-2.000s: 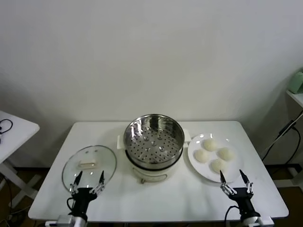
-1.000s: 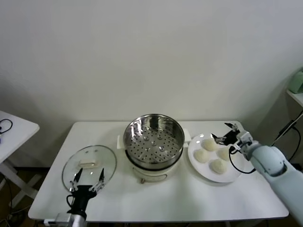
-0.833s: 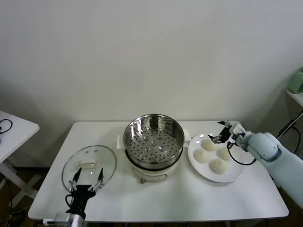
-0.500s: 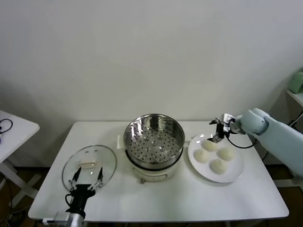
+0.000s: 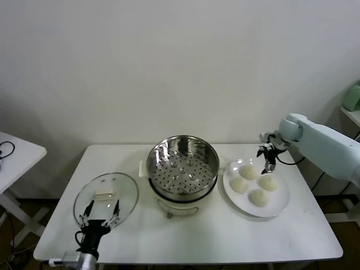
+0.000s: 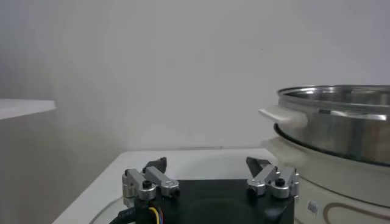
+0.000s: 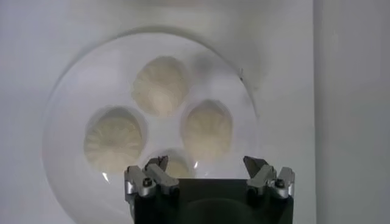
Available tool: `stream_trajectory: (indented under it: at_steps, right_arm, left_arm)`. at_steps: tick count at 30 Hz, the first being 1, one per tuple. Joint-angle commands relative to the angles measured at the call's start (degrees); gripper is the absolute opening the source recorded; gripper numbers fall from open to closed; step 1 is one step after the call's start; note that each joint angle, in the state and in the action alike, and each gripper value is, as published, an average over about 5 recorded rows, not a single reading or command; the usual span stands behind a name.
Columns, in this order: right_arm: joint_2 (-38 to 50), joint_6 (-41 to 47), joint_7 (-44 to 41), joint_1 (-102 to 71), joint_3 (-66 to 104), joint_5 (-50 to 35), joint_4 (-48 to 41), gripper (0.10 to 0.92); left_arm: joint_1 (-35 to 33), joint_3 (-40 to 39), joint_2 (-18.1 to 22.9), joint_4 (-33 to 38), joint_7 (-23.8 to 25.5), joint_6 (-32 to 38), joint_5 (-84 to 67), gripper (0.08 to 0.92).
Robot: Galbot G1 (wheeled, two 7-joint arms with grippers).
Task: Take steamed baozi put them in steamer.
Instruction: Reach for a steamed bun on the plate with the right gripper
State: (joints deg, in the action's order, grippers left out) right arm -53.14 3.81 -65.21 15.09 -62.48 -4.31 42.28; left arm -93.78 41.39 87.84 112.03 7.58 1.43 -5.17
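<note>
We are finding no text, label, brand, number or sign that we can read anywhere in these views. A small pale patch is showing low on the steamer (image 6: 312, 207) base in the left wrist view, but we are making out nothing on it.

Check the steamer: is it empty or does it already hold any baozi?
Empty. The head view shows the steamer with only its bare perforated tray; all four steamed baozi sit on the white plate beside it.
</note>
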Motion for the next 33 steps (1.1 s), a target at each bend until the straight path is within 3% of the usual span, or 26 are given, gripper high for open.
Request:
stream_trajectory:
  at_steps: [1, 20, 33]
  right_arm:
    - [-8.6, -8.2, -4.3, -2.2, 2.3, 4.3, -14.3, 0.823]
    - [-15.1, -14.2, 0.1, -8.0, 15.5, 17.5, -23.3, 0.823]
    - [-15.8, -13.7, 1.1, -8.4, 16.9, 19.0, -23.8, 0.812]
  left_arm:
    - [-0.1, 0.1, -0.1, -1.0, -0.1, 0.5, 0.5, 0.823]
    - [-1.0, -0.2, 0.3, -1.2, -0.2, 1.0, 1.5, 0.823]
    - [-0.9, -0.2, 0.1, -1.6, -0.3, 1.3, 1.5, 0.823]
